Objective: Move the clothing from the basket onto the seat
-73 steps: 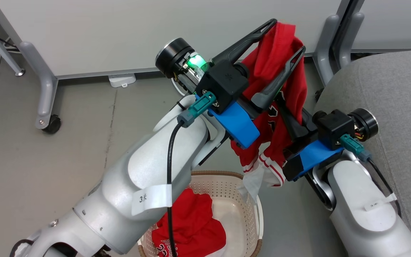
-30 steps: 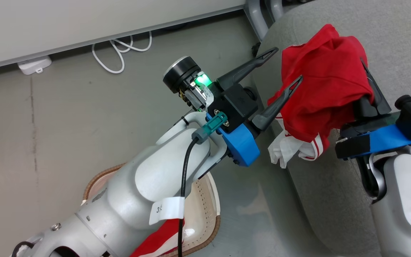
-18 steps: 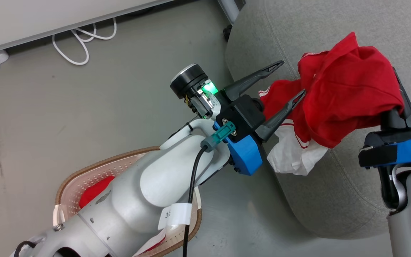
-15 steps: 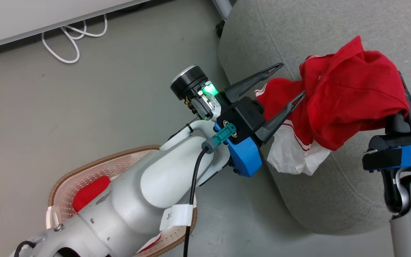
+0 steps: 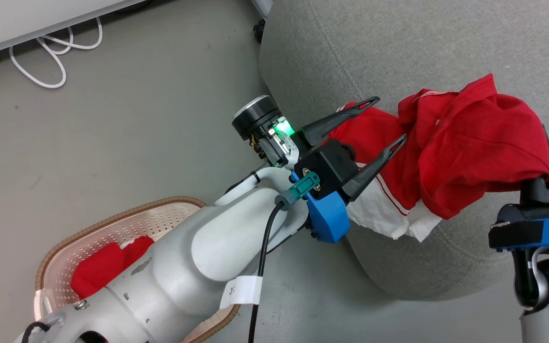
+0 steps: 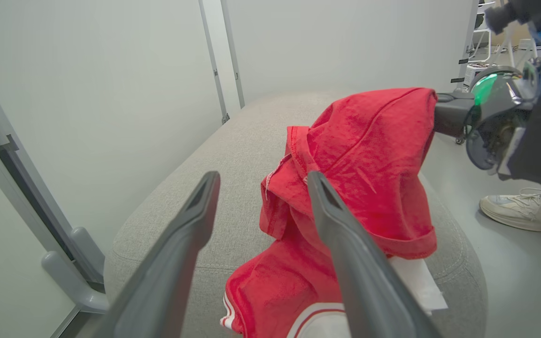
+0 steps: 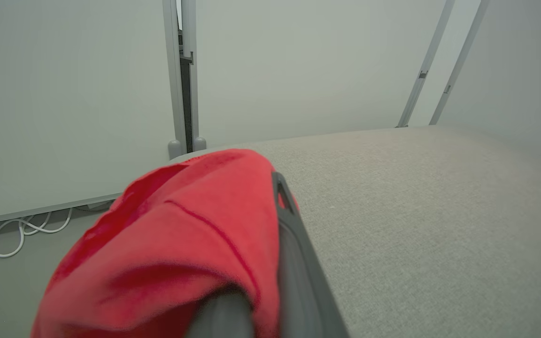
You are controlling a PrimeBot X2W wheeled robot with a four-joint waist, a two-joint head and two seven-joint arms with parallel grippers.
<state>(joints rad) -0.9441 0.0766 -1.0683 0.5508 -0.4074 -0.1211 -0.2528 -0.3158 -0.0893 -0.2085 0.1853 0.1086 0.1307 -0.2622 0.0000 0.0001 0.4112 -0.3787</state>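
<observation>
Grey floor (image 5: 136, 119) with a looped white cable (image 5: 48, 86) by the wall. Low in the head view sits the cream-white perforated plastic laundry basket (image 5: 150, 224) with its brown rim, one crumpled red garment (image 5: 103, 264) inside, half hidden behind the pale left forearm. Over at the big grey fabric-upholstered seat (image 5: 398, 47), the right tool (image 5: 545, 138) is clamped shut on a bright red sports garment (image 5: 474, 157) with white and striped trim. The cloth is bunched over its fingers, with the lower folds and white lining draped on the seat's rounded edge. The left tool (image 5: 391, 117) hangs right alongside, fingers spread wide, gripping nothing. A couple of seconds back that held garment dangled above the basket, off the seat; now it's over the cushion, and the camera has swung round with it. The left wrist view brings in a pale trainer (image 6: 524, 211) on the floor past the seat. The right wrist view gives the seat's long flat top running away beyond the red cloth.
</observation>
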